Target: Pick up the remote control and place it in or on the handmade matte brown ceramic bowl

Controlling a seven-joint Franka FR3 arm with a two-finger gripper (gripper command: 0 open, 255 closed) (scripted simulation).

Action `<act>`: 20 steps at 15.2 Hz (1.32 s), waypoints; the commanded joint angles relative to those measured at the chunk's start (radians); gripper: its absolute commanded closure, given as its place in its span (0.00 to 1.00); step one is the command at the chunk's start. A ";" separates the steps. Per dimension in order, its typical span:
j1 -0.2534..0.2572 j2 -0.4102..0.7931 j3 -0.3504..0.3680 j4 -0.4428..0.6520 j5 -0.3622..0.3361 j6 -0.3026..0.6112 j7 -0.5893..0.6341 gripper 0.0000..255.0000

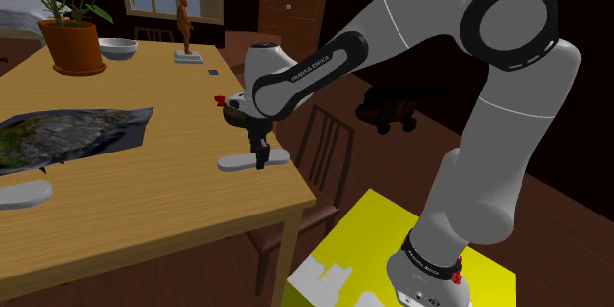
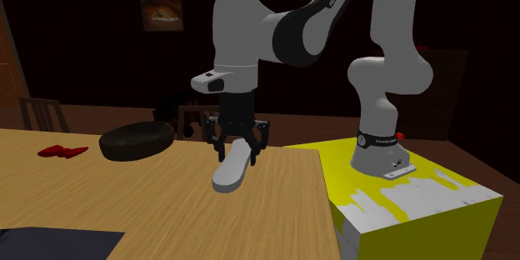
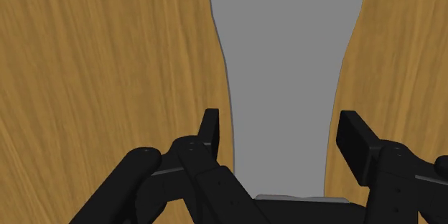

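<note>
Black hand (image 3: 283, 126) lowered over the tabletop (image 3: 108, 79), fingers apart, straddling a plain grey remote control (image 3: 287, 57) lying flat between them, neither finger touching it, dark brown bowl (image 2: 136, 141) near the hand to one side, white arm (image 1: 413, 20) above lettered FRANKA EMIKA

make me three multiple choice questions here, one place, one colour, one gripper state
1. Where is the remote? A) on the table, under the gripper B) on the floor C) on a shelf
2. What colour is the remote? A) red B) grey C) brown
3. How is the gripper? A) shut on the remote B) shut on nothing C) open
Answers: 1 A, it lies flat on the wood; 2 B, plain grey in the wrist view; 3 C, its fingers stand apart either side of the remote.
</note>
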 commanded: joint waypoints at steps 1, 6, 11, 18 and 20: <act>0.000 0.000 0.000 0.000 0.000 0.000 0.000 1.00; 0.000 0.000 0.000 0.000 0.000 0.000 0.000 1.00; 0.000 -0.017 0.000 0.009 0.001 -0.026 -0.001 1.00; 0.000 -0.070 0.001 0.048 0.002 -0.118 -0.003 1.00; 0.001 -0.083 0.001 0.061 0.003 -0.144 -0.004 1.00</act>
